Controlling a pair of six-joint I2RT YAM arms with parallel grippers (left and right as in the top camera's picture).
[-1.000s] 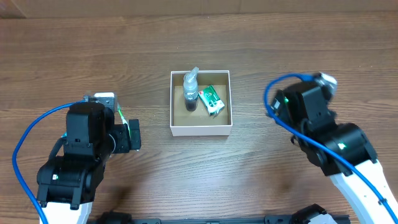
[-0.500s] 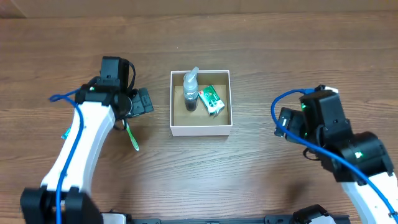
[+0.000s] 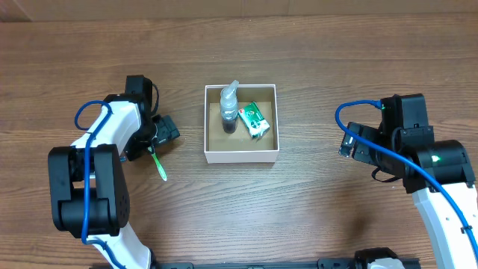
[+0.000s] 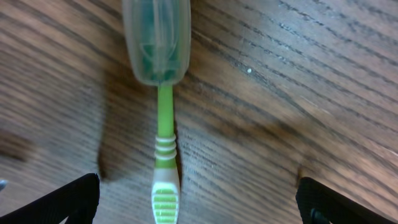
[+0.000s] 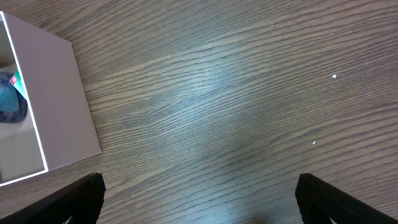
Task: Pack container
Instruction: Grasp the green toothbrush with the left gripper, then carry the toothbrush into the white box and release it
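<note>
Now we have the left gripper [image 4: 199, 202], jaws spread, down at the green toothbrush [image 4: 165, 124]; next, pinch, carry right to container [image 3: 241, 156].

Overhead straight down; wrist views close above table [image 3: 299, 217], right sharing container [image 3: 241, 157].

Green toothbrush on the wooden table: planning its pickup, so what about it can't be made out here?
- Left wrist: green plastic toothbrush, bristles blurred behind translucent cap, which the top edge cuts off.
- Overhead: the left gripper covers its capped end.
- Right wrist: toothbrush outside the frame.
</note>
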